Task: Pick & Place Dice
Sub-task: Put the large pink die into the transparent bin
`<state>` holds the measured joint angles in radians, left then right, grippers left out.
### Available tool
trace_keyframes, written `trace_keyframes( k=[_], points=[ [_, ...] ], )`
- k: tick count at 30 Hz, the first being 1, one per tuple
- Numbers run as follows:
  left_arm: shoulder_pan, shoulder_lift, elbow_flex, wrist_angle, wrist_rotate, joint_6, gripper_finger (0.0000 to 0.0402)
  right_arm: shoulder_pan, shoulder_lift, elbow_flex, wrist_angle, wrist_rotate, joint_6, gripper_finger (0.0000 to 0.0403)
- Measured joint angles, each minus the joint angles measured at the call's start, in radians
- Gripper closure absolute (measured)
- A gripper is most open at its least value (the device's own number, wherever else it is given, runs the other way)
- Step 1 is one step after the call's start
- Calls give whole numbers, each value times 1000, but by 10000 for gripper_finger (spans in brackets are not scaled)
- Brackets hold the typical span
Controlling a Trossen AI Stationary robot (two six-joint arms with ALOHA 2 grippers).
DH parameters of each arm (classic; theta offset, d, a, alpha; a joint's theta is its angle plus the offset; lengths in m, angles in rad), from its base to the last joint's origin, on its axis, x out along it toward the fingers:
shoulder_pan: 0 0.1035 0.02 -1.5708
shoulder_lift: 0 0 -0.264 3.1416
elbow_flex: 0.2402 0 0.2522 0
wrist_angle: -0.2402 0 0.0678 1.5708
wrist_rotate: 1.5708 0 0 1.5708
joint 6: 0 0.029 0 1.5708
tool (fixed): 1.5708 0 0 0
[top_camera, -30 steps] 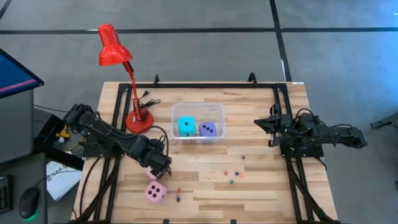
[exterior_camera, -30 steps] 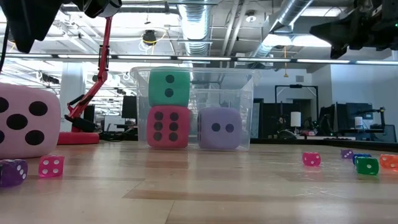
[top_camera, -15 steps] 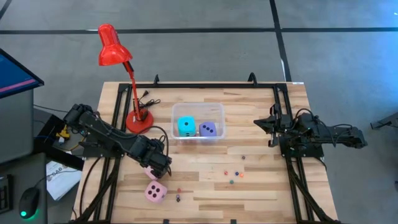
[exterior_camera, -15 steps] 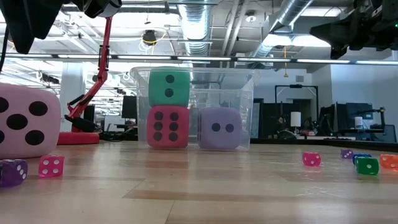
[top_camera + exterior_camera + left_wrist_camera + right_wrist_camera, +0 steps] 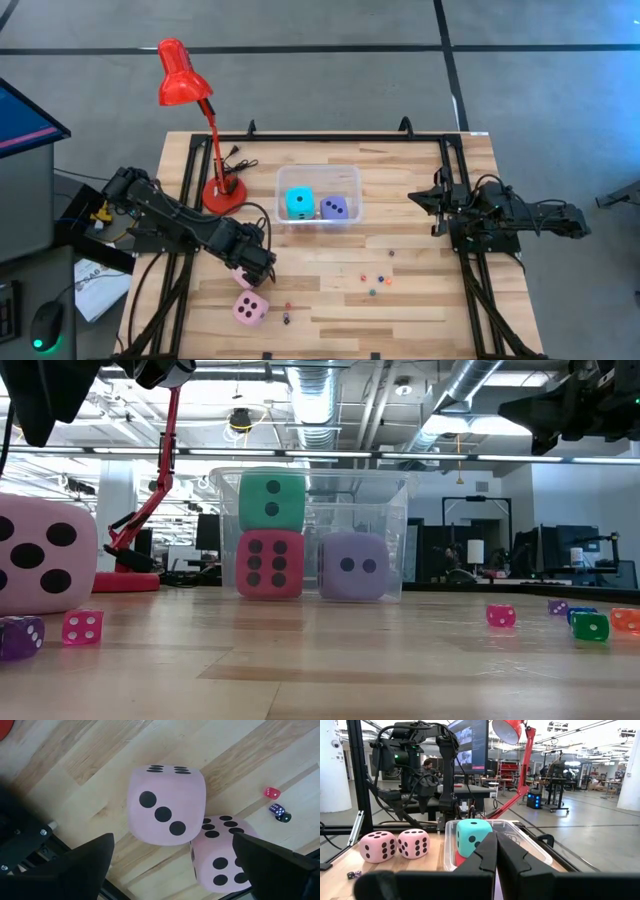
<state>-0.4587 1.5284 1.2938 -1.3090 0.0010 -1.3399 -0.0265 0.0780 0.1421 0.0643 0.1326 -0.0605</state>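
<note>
Nearest the front edge of the wooden table (image 5: 420,300) lies one pink die (image 5: 250,308), free of any grip. Just behind it and touching it sits the second pink die (image 5: 166,805), mostly hidden from above by the left end effector (image 5: 252,268), which hangs directly over it. In the left wrist view the two dark fingers (image 5: 75,870) are spread wide, one to each side of this die and clear of its faces, so the end effector grips nothing; the die shows three pips on the face toward the camera and rests on the table. A scatter of tiny dice (image 5: 372,284) lies on the boards to the right of the pink pair, toward the table's middle. Farther back, at the centre, stands a clear plastic bin (image 5: 349,178) holding three dice: the cyan die (image 5: 298,203) sits on top of the red die (image 5: 270,564), and the lavender die (image 5: 335,208) stands beside them on the bin's floor. Left of the bin stands a red desk lamp (image 5: 221,194), its shade leaning out past the table's back edge. Off to the right, well apart from every die, the right end effector (image 5: 420,197) waits above the table's right side with its fingers (image 5: 512,855) pressed together, empty, pointing toward the bin.
</note>
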Motion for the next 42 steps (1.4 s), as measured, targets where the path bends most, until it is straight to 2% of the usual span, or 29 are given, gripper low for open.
trace_keyframes(
  k=[8, 13, 19, 24, 42],
  points=[
    [0, 0, -4, 5, 0, 0, 2, 0, 0, 0, -1, 0, 0, 403],
    [-4, 0, -84, 82, 0, 0, 2, 0, 0, 0, -4, 0, 0, 403],
    [-7, -1, -172, 85, 90, 1, 3, 0, 0, 0, -4, 0, 0, 403],
    [-7, -4, -214, 151, 139, 33, 12, 0, 0, 0, -4, 0, 0, 403],
    [24, -4, -221, 167, 131, 85, 28, 0, 0, 0, -4, 0, 9, 403]
  ],
)
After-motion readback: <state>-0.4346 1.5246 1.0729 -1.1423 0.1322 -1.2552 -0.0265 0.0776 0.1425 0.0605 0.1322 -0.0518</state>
